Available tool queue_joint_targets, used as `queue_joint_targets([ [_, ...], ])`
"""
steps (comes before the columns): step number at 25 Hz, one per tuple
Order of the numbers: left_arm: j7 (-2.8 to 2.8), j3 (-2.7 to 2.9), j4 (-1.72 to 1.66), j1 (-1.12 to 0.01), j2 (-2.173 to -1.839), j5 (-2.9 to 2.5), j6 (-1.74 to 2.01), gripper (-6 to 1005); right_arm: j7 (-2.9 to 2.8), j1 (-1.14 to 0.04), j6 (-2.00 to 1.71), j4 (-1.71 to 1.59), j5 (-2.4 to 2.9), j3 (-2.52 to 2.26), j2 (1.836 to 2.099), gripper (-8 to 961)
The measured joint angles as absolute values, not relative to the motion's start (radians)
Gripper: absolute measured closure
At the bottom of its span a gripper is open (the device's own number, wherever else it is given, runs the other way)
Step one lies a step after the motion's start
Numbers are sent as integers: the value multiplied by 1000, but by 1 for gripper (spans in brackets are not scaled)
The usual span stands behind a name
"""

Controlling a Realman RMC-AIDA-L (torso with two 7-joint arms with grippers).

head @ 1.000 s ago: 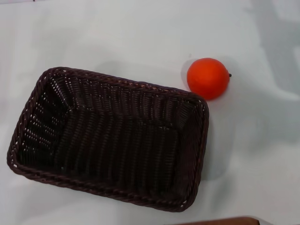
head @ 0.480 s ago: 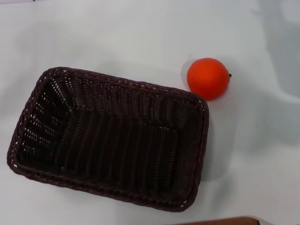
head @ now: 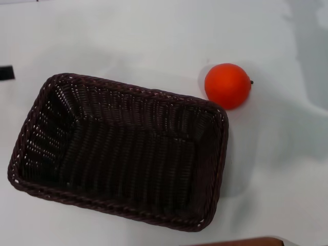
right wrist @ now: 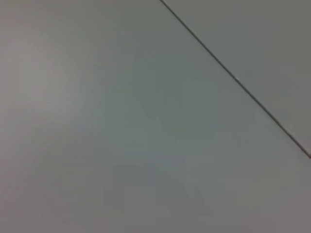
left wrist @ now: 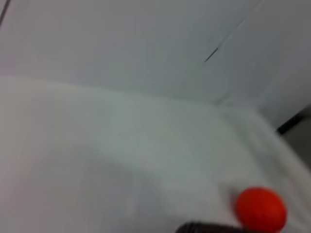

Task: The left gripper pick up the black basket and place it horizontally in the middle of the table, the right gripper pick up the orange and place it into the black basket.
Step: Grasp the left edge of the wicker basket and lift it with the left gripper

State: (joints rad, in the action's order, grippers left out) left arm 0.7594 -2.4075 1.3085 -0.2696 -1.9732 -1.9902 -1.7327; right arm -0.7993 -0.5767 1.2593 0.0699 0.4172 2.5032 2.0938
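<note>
Two task items are lying untouched on the desk: the black basket skewed, the orange just beside its far right corner. Judging by this, basket pickup is pending; neither arm's jaws are showing, so their state cannot be told.

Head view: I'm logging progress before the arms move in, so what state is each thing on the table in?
Dark woven wicker black basket: upright, empty, resting at a slant on the table, ungripped.
Small round bright orange: on the table just beyond the basket's far right corner, outside it, ungripped.
Plain white table: carries both items.
Small black edge: showing at the left border; what it is cannot be told.
</note>
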Motion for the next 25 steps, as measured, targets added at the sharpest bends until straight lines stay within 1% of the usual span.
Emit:
queue_joint_targets([
  [7, 676, -2401, 1450, -335, -2039, -2205, -1823, 83, -799, -573, 1232, 70, 417, 2511, 2093, 237],
  [14, 650, -2358, 1466, -384, -2081, -2362, -1836, 85, -799, -565, 1224, 69, 417, 2520, 2092, 237],
  [17, 646, -2349, 1468, -404, -2108, -2443, -1833, 86, -800, -561, 1224, 69, 417, 2520, 2092, 237],
  [19, 647, -2346, 1468, -412, -2120, -2472, -1830, 88, -800, -558, 1224, 69, 417, 2520, 2092, 237],
  [25, 644, -2310, 1447, -420, -2140, -2519, -1805, 91, -802, -557, 1216, 69, 417, 2520, 2092, 237],
])
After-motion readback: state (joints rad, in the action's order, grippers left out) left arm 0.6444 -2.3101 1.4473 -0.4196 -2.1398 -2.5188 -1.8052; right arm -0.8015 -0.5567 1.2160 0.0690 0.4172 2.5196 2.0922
